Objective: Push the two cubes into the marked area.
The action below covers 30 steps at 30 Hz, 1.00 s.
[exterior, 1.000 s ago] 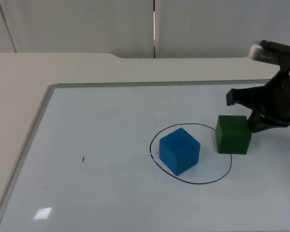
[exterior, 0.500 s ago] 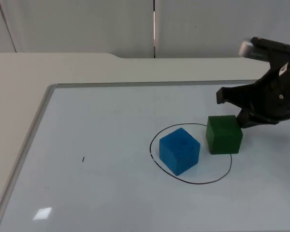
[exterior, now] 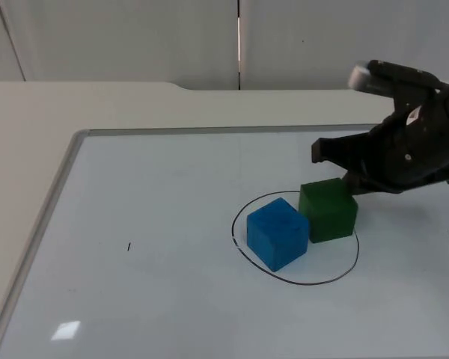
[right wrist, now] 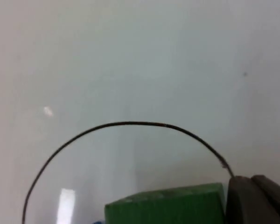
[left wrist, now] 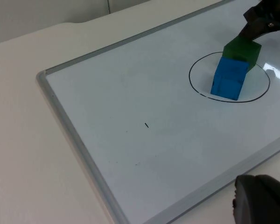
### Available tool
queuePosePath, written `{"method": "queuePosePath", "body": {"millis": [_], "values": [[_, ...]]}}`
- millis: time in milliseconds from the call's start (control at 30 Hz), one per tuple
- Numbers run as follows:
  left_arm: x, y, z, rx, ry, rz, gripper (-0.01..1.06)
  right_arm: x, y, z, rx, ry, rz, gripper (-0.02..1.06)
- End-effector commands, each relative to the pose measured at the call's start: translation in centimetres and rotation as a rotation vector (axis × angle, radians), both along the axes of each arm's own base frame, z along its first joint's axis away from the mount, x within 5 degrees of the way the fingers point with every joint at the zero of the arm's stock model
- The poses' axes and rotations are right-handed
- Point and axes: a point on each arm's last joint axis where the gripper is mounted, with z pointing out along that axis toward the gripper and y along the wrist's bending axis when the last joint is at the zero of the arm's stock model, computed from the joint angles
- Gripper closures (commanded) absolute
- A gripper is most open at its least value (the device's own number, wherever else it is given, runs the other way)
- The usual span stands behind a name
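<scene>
A blue cube stands inside the black drawn circle on the whiteboard. A green cube sits in the circle's far right part, against or nearly against the blue cube. My right gripper is low behind the green cube's right side, fingers closed, and one fingertip rests against the cube. Near the board's front edge, away from both cubes, one fingertip of my waiting left gripper is visible.
The whiteboard has a raised metal frame along its left and far sides. A small black mark is on the board left of the circle. The beige table surrounds the board.
My right gripper has moved left and pushed the green cube with it, from the circle's right edge to inside the circle beside the blue cube. The blue cube has stayed put.
</scene>
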Motion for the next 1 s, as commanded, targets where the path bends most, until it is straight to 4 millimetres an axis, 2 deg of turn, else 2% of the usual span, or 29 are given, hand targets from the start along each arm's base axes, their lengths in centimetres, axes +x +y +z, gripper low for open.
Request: {"method": "queuePosePath", "body": {"millis": [0,500,667,800,833,967], "values": [[0.0,0.1,-0.1,-0.001,0.0,0.009,1.05,0.0,0.5,0.2,0.007,-0.024,0.009,1.05],[0.0,0.1,-0.1,-0.001,0.0,0.009,1.05,-0.3,1.1,0.2,0.0,-0.023,0.037,1.05],[0.0,0.1,-0.1,-0.001,0.0,0.009,1.05,-0.4,1.0,1.6,-0.036,-0.06,0.095,1.05],[0.0,0.1,-0.1,0.001,0.0,0.01,1.05,-1.0,0.6,4.9,-0.074,-0.122,0.164,1.05],[0.0,0.1,-0.1,0.001,0.0,0.01,1.05,-1.0,0.6,4.9,-0.074,-0.122,0.164,1.05],[0.0,0.1,-0.1,0.001,0.0,0.01,1.05,-2.3,-0.1,9.6,-0.089,-0.192,0.199,1.05]]}}
